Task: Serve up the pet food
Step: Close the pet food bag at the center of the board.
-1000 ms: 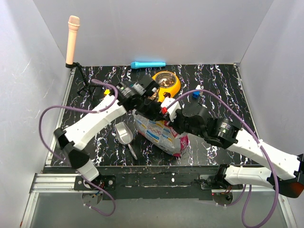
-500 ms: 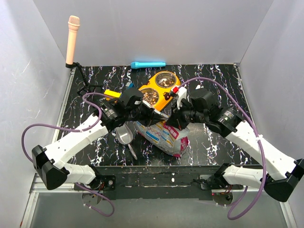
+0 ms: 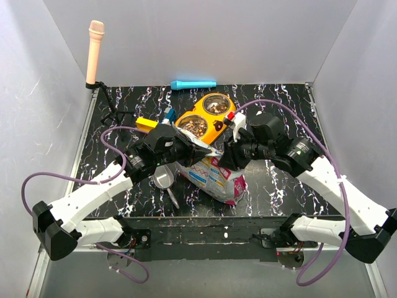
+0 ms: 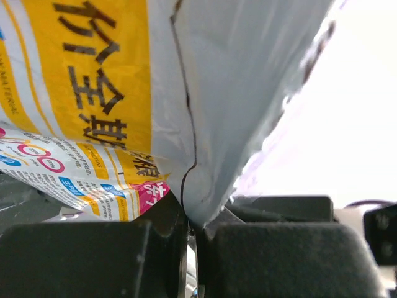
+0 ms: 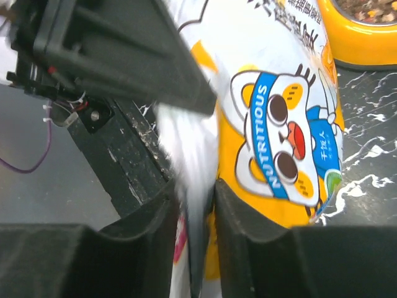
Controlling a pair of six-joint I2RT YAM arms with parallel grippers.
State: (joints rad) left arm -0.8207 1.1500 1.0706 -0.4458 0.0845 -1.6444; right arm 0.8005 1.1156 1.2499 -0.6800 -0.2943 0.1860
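**Two end effectors, one bag, pet food in both wells**

We count two arms, one foil bag (image 3: pixel 209 172), one yellow double bowl (image 3: pixel 224 118) with two wells, one grey scoop (image 3: pixel 162 176) and one blue tube (image 3: pixel 193 84) at the back of the bench (image 3: pixel 291 112). The left end effector (image 3: pixel 188 144) is clenched on the bag's top edge, and in its wrist view the foil runs right down into the closed fingers (image 4: pixel 93 254). The right end effector (image 3: pixel 227 155) is slightly open and opening on the same bag from the other side. The pet food (image 3: pixel 195 127) sits in both wells of the bowl. The nearer heap is just behind the left end effector and close to the bag's raised edge, while the other is farther back.
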